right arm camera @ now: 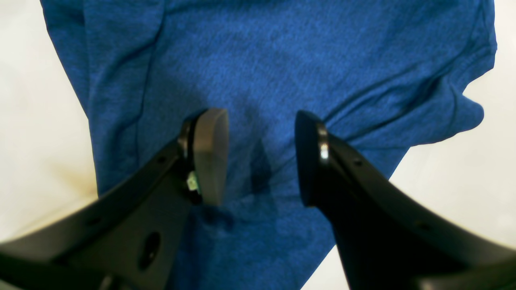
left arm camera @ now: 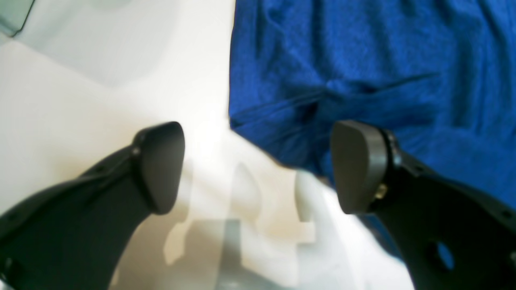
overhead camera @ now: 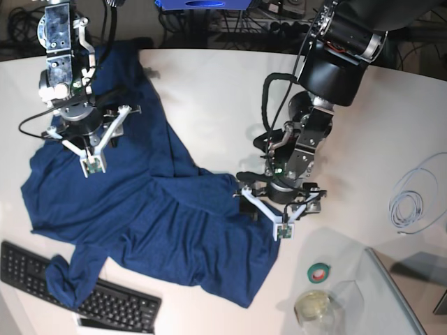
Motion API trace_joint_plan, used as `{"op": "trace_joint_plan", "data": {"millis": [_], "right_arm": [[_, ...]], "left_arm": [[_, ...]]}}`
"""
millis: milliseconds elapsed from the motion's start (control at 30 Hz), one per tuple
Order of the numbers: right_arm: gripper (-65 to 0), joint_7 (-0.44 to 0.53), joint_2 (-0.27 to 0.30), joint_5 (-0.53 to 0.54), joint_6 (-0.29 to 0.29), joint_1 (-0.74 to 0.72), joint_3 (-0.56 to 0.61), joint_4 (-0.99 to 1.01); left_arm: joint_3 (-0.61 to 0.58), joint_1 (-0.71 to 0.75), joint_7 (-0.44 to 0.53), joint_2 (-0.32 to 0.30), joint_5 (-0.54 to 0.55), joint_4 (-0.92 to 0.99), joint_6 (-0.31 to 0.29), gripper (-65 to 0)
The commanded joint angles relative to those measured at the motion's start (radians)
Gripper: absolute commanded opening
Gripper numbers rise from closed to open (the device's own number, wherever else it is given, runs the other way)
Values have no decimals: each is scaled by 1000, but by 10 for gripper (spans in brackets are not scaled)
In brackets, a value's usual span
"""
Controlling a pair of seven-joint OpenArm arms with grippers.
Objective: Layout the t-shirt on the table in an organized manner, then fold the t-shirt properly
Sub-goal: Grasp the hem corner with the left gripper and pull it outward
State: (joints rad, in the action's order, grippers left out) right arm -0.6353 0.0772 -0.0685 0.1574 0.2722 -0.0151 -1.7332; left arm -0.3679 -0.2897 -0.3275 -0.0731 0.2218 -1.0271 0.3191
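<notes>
The left gripper [left arm camera: 258,167] is held spread over the t-shirt [left arm camera: 363,72] hem, seemingly empty; the right gripper [right arm camera: 260,157] is poised half-spread above fabric.

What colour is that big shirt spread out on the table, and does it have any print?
The t-shirt is plain dark blue with no print; the base view shows it best.

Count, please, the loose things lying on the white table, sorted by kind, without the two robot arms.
T-shirt: 1
Keyboard: 1
Coiled cable: 1
Tape roll: 1
Round clear container: 1
Total: 5
</notes>
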Motion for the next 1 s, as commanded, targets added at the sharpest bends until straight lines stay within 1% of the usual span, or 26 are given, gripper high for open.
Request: {"op": "trace_joint_plan", "data": {"millis": [0,133,267,567,600,633,667,700,733,767,800,900,967], "right_arm": [[-401,19,5,-3,-2,-9,-3,-17],[-401,19,0,-3,-2,-11,-3,-17],[-401,19,3,-3,-2,-15,-3,-17],[-401,19,5,-3,-2,-15,-3,-17],[-401,19,5,-3,-2,-17,-3,-17],[-401,21,5,-3,-2,-17,-3,-17],[-401,21,5,-3,-2,-17,-3,-17],[-401,21,3,-3,-2,-17,-6,-17],[-401,21,2,-3,-2,-17,-10,-17],[-401,21,0,-3,-2,-17,-12,-17],[-401,21,0,-3,-2,-15,-12,-17],[-401,21,-1,-3,-2,-11,-13,-17],[-401,21,-1,-3,-8,-11,-15,-17]], "left_arm": [[-3,-36,28,9,-8,-6,-1,-138],[-4,-75,28,49,-8,47,-1,-140],[-3,-105,28,74,-8,103,-1,-140],[-3,-105,28,77,-8,118,-2,-148],[-3,-107,29,78,-8,132,-5,-171],[-3,-113,29,80,-8,152,-19,-214],[-3,-125,29,80,-8,172,-45,-268],[5,-130,29,80,-8,184,-76,-347],[10,-128,29,81,-8,187,-99,-446],[10,-128,24,81,-8,173,-108,-573],[10,-124,21,80,-6,143,-108,-650],[66,-76,12,49,-6,6,-90,-650],[116,-70,-66,43,-8,-49,-91,-650]]}}
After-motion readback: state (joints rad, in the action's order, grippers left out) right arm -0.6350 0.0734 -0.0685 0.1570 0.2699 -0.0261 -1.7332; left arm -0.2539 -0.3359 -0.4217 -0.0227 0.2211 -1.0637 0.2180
